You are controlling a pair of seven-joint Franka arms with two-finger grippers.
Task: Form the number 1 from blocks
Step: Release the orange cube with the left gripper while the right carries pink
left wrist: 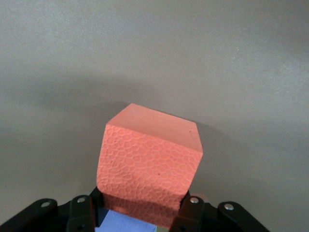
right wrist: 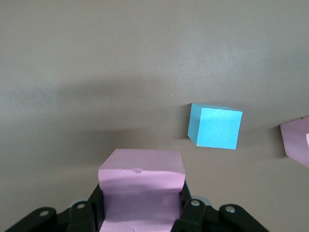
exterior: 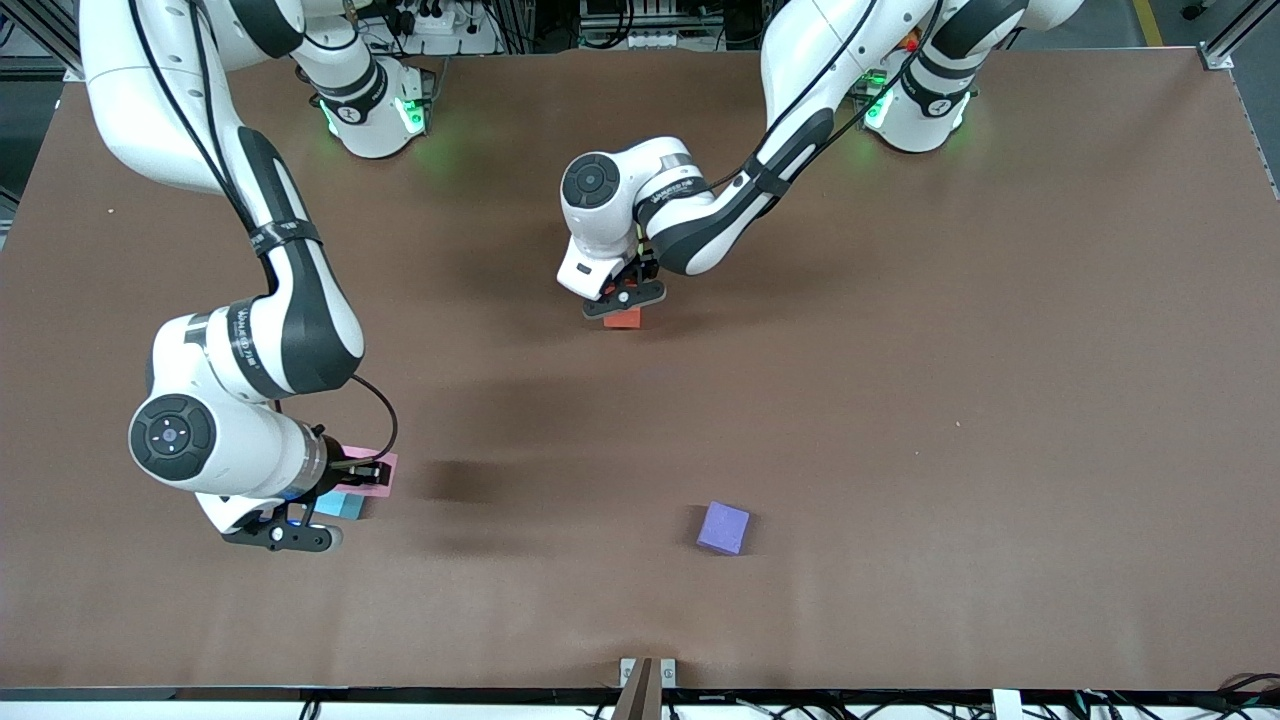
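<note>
The purple block (exterior: 723,528) was seen nearest the front camera in the front view, lying alone on the brown table (exterior: 1000,400) toward its front edge, about midway along. Toward the right arm's end, the right gripper (exterior: 362,470) was closed on a pink block (exterior: 382,473), held well above the table. Near the table's middle, the left gripper (exterior: 624,296) was closed on an orange-red block (exterior: 622,318), low over the surface.

In the left wrist view, the orange-red block (left wrist: 149,164) was clamped between the left gripper's fingers (left wrist: 190,212); its faces were matte, one dimpled with a cell pattern.

In the right wrist view, the pink block (right wrist: 141,186) was pinched by the right gripper (right wrist: 140,212), with the light blue block (right wrist: 215,126) on the table and another pink piece (right wrist: 297,140) at the edge.

The blocks were judged light, soft foam; a gentle grip on opposite flat faces was thought best
</note>
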